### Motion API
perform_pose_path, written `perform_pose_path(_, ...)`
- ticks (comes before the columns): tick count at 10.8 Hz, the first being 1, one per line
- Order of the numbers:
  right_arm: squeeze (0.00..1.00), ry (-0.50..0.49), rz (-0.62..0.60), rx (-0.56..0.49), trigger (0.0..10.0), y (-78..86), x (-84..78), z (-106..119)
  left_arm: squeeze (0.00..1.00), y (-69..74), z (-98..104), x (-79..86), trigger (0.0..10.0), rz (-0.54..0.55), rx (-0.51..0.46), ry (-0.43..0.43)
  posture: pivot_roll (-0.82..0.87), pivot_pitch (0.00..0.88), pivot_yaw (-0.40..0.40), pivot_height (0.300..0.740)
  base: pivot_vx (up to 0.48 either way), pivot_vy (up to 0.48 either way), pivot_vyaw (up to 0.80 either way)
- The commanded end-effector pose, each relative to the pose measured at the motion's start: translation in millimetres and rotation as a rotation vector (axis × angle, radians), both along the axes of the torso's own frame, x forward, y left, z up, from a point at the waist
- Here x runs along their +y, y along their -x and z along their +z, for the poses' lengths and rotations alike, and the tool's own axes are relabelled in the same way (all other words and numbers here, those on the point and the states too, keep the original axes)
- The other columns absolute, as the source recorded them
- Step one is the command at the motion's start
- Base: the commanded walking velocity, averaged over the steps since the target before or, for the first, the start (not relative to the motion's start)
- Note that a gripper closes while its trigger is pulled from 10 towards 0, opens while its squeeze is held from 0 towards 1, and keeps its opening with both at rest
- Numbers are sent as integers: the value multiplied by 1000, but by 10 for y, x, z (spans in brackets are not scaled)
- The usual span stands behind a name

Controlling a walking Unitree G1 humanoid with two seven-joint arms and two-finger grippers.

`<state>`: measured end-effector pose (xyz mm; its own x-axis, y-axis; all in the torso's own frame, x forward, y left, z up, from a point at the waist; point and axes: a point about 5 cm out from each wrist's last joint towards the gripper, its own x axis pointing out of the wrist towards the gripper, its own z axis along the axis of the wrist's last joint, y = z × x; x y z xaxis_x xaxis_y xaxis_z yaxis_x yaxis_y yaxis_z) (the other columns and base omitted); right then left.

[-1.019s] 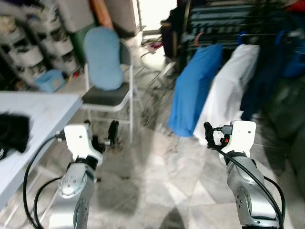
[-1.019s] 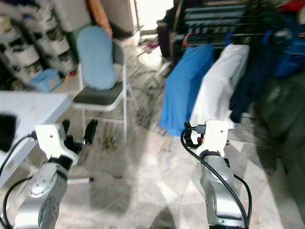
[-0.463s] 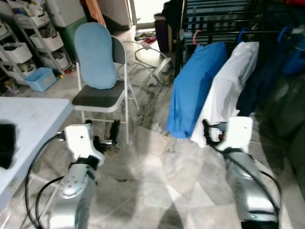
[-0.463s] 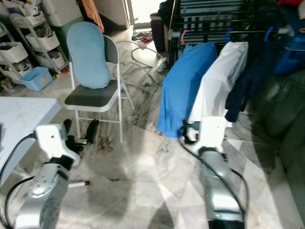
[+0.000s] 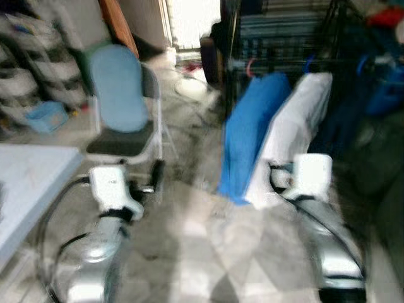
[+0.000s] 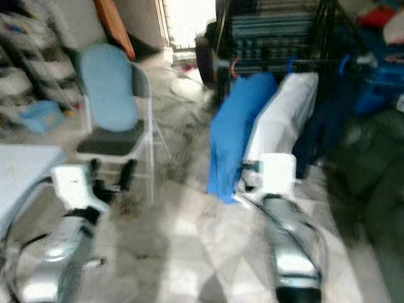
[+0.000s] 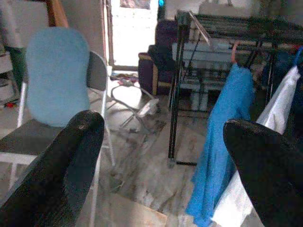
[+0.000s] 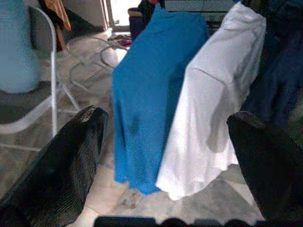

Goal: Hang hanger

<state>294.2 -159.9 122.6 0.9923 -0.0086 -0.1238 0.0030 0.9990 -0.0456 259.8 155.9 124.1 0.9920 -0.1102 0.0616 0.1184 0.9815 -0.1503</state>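
The left tool (image 7: 161, 156) is standing released, its two black fingers spread wide and holding nothing, and the right tool (image 8: 165, 156) is likewise gaping empty in front of the hanging clothes. Both silver arms are reaching forward at waist height. Ahead, a bright blue garment (image 6: 230, 132) and a white garment (image 6: 278, 126) are hanging side by side on hangers from the dark metal clothes rack (image 7: 227, 28); I cannot make out any loose hanger waiting to be hung. A white folding chair with a pale blue cushion (image 5: 120, 101) is standing to the left, beside a grey table (image 5: 28, 183). The head views are blurring, so misjudging the approach could mean snagging the fabric or bumping the rack.
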Motion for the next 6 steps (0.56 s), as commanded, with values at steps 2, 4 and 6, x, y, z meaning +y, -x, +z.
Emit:
perform_pose_path(2, 0, -6, -22, -15, 10000, -11, -87, 51, 0, -28, 30, -55, 10000, -9, -9, 0, -129, 0, 85, 740, 364, 0, 0)
perform_pose_path(4, 0, -18, -14, 2, 10000, -3, -51, 31, 0, -25, 55, -92, 10000, -9, -13, 10, -127, 0, 83, 740, 381, 154, -350)
perform_pose_path(6, 0, -13, -17, 6, 10000, -9, -67, 32, 0, -17, 39, -87, 10000, -4, -4, 17, -126, 0, 83, 740, 362, 317, -788)
